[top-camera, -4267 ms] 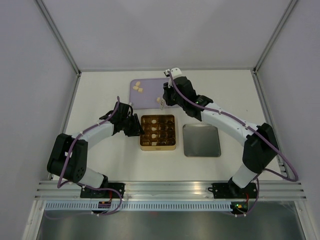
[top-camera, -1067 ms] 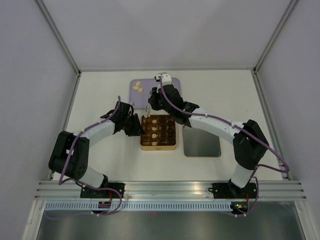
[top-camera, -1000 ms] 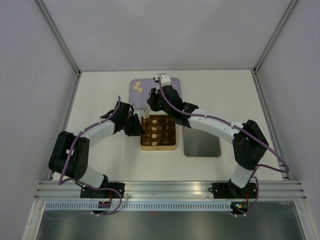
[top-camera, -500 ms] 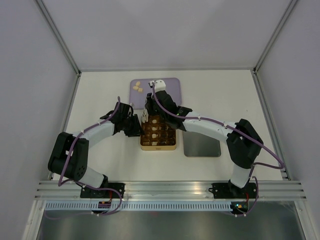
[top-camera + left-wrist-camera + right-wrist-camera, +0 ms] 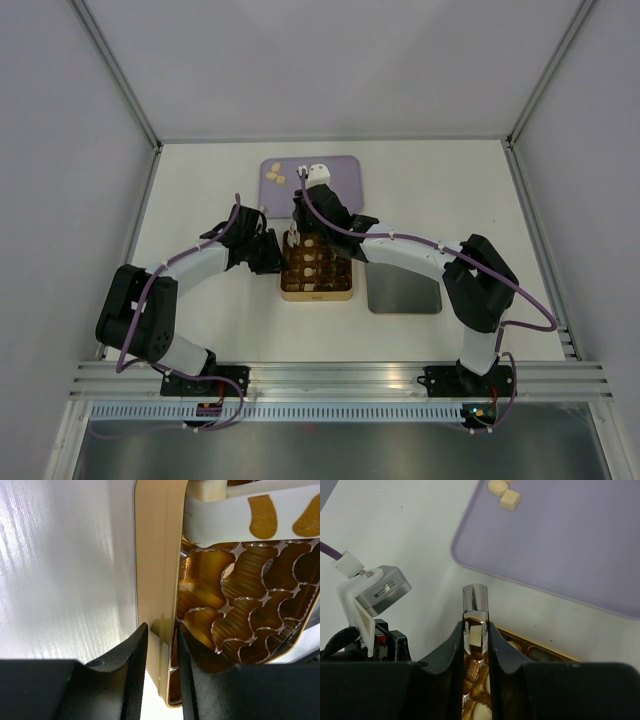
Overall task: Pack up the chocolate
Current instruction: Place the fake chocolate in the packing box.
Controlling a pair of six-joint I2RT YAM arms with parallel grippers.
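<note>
**Operator:** Where is the chocolate sitting?

**Spotter:** Most of your chocolate (image 5: 309, 262) lies in the cells of the gold tin (image 5: 316, 296), cream and dark pieces mixed. A few cream pieces (image 5: 510, 500) lie at the far left corner of the purple tray (image 5: 570, 545), just behind the tin.

**Operator:** And the grippers?

**Spotter:** Your left gripper (image 5: 160, 635) is clamped on the tin's left wall, one finger outside and one inside. Your right gripper (image 5: 475, 628) is closed on the metal tweezers (image 5: 475, 597), which hang over the tin's far left corner. Something pale cream shows between the tweezers' arms, but I cannot tell whether it is a piece. The silver lid (image 5: 403, 282) lies on the table (image 5: 200, 190) just right of the tin.
</note>
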